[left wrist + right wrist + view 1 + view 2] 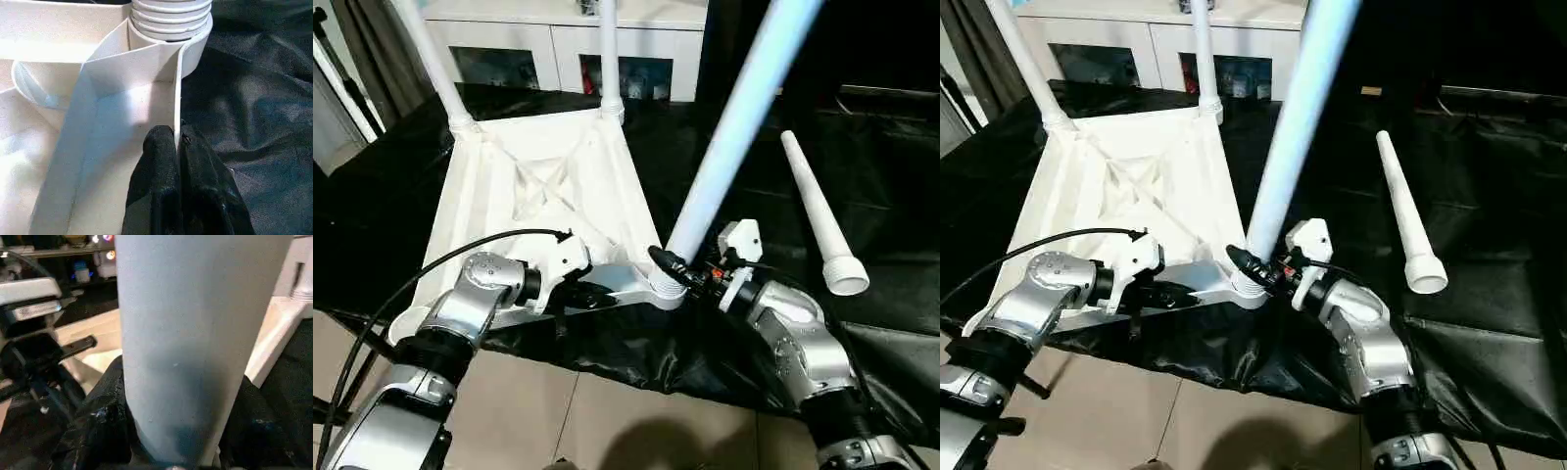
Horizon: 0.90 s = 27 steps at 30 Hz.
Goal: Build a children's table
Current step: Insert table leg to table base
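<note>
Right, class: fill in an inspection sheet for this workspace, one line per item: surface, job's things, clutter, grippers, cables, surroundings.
Surface: black sheet over a low platform.
Job's things: tabletop upside down; two legs upright in far sockets; third leg tilted into near socket; fourth leg lying loose.
Clutter: nothing seen.
Grippers: left gripper shut on the tabletop's edge; right gripper around the third leg's base.
Cables: black cable over left arm.
Surroundings: white cabinet, tiled floor.

I'm seeing the white tabletop (pixel 548 186) lying ribbed underside up on the black sheet, two legs (pixel 609 59) standing in its far sockets, a third leg (pixel 734 127) sitting tilted in the near right socket, and the fourth leg (pixel 818 211) lying loose just to its right.
</note>
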Available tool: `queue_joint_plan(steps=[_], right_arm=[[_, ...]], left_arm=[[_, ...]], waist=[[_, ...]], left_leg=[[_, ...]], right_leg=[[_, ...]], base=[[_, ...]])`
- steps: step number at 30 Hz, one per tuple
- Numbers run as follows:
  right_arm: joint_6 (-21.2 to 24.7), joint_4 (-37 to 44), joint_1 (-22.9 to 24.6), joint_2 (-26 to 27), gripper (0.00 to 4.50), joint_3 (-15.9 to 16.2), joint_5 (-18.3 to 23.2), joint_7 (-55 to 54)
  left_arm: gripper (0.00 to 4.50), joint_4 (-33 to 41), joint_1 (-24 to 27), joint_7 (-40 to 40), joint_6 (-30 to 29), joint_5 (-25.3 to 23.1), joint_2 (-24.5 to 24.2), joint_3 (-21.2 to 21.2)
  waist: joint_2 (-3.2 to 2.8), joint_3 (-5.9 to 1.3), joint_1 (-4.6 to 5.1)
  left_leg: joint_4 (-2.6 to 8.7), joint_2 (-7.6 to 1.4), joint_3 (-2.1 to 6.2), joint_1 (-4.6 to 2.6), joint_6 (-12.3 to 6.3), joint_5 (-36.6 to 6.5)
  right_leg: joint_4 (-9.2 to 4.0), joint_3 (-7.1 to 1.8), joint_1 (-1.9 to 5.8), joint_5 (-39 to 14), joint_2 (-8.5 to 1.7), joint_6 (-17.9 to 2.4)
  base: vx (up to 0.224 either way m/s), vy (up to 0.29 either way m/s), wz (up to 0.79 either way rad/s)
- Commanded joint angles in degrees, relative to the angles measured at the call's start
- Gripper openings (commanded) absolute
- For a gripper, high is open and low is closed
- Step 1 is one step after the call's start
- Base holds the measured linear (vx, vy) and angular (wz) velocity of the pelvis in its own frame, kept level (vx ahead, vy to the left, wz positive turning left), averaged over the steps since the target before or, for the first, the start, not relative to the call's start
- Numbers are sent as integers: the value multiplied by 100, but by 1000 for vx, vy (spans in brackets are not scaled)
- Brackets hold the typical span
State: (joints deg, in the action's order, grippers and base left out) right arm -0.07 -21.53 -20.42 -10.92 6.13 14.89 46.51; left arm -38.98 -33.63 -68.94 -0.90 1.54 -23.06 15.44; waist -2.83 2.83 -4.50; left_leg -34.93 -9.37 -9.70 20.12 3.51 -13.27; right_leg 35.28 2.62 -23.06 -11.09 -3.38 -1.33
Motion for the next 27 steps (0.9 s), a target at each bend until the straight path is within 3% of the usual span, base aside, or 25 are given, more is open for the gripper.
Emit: queue_joint_plan(steps=[1, 2, 3, 4, 6, 8, 10, 13, 27], right_arm=[[278, -233, 72, -16, 188, 292, -250, 127], [311, -280, 22, -23, 188, 347, -267, 221], [334, -307, -9, -27, 188, 382, -276, 284], [366, -318, -36, -42, 188, 422, -279, 354], [377, -356, -69, -57, 188, 462, -280, 427], [402, -441, -131, -89, 188, 502, -274, 542], [441, -531, -186, -148, 188, 515, -245, 729], [468, -551, -207, -182, 188, 515, -209, 830], [114, -912, -402, -345, 188, 766, -395, 1699]], left_arm=[[0, 152, 3, -1, 60, 126, -17, -150], [0, 171, 12, -9, 62, 119, -29, -147], [0, 203, 26, -21, 53, 120, -43, -146], [0, 274, 50, -43, 29, 122, -64, -138], [0, 328, 66, -76, 21, 123, -88, -128], [0, 428, 77, -135, -16, 133, -126, -113], [0, 505, 51, -211, -50, 143, -166, -95], [0, 521, 23, -258, -57, 149, -182, -87], [0, 416, -233, -687, 94, 67, -205, 80]], waist=[[25, -343, -26], [61, -343, -25], [54, -345, -25], [104, -348, -23], [72, -345, -25], [142, -346, -23], [160, -347, -26], [137, -344, -41], [161, -359, -125]], left_leg=[[450, -373, 122, 22, -374, -520], [451, -373, 117, 25, -380, -519], [453, -371, 127, 34, -379, -499], [454, -375, 124, 36, -415, -425], [444, -382, 118, 31, -444, -396], [448, -380, 111, 40, -487, -313], [442, -377, 104, 35, -511, -297], [444, -381, 104, 24, -523, -300], [448, -400, 88, -5, -442, -393]], right_leg=[[-382, -294, 330, -626, -553, -1459], [-385, -295, 337, -635, -555, -1455], [-368, -291, 347, -632, -557, -1459], [-359, -285, 344, -618, -555, -1452], [-363, -292, 328, -593, -563, -1468], [-352, -286, 334, -505, -555, -1467], [-338, -287, 331, -448, -555, -1492], [-339, -282, 322, -448, -555, -1499], [-320, -275, 315, -322, -558, -1569]], base=[[0, 0, 0], [0, 0, 0], [0, 0, 0], [0, 0, 0], [0, 0, 0], [0, 0, 0], [0, 0, 0], [0, 0, 0], [0, 0, 0]])
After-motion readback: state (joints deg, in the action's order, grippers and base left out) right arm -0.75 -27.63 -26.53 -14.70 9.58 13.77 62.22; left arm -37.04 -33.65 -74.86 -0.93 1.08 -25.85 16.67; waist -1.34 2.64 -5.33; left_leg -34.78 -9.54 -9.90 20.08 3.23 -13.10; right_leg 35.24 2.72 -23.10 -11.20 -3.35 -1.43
